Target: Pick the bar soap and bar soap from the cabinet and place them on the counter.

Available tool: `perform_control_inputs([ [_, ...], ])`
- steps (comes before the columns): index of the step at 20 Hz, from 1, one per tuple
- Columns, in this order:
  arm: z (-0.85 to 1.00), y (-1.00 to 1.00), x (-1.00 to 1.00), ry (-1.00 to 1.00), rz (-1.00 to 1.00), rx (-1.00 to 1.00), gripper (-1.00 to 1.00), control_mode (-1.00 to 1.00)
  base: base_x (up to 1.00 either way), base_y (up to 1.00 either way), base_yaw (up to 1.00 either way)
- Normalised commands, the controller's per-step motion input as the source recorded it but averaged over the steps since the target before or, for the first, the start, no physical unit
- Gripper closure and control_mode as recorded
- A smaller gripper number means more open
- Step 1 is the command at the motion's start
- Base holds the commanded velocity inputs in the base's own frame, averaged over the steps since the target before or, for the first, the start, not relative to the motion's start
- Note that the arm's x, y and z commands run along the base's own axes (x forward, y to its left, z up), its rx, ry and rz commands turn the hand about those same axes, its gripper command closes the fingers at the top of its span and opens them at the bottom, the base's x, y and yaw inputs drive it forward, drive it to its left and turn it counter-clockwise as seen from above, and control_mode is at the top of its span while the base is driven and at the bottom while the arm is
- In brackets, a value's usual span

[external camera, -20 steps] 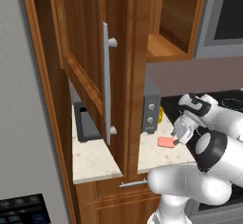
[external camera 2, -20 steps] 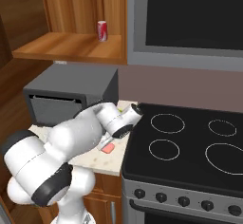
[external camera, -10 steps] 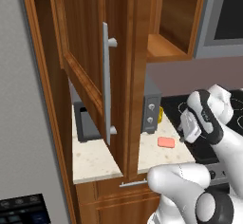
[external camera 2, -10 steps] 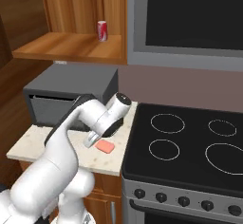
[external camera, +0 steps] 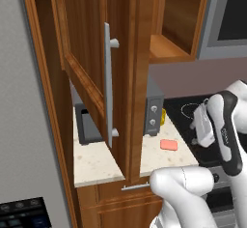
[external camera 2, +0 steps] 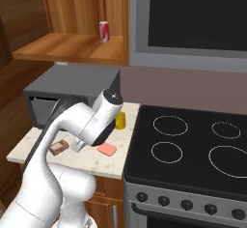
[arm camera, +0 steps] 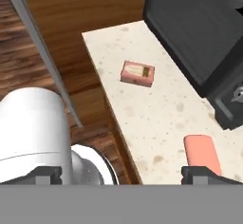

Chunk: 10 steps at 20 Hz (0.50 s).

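A salmon-pink bar soap point(arm camera: 202, 154) lies flat on the beige speckled tabletop point(arm camera: 142, 109), directly below the gripper point(arm camera: 121, 174) and just ahead of one of its dark fingertips point(arm camera: 205, 173); the same bar shows in the left base view point(external camera: 169, 145) and in the right base view point(external camera 2: 107, 149), free of any contact. The gripper's jaws stand wide apart with nothing between them, hanging above the tabletop rather than touching it. Farther out from the gripper along the tabletop lies a second soap bar in a pink printed wrapper point(arm camera: 137, 72), also seen in the right base view point(external camera 2: 58, 146), well apart from the first and nearer the tabletop's far end. Beyond both bars, off to the gripper's side, sits the dark grey microwave point(external camera 2: 67, 94). A small yellow object point(external camera 2: 120, 120) stands near the microwave's corner, beside the black stovetop point(external camera 2: 193, 147). The reddish-brown cabinet point(external camera: 91, 63) hangs above with its door swung open, its long silver handle point(external camera: 109, 84) upright, and a red can point(external camera 2: 103, 31) stands on its open shelf.
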Motion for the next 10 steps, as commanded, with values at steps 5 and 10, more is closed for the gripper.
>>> perform_control_inputs([
  [5,0.76,0.0,-0.47,-0.11,-0.01,0.0,-1.0,-1.0,0.0,0.0,0.0],
  [10,0.74,-0.01,-0.45,-0.12,-0.01,0.0,-1.0,-1.0,0.0,0.0,0.0],
])
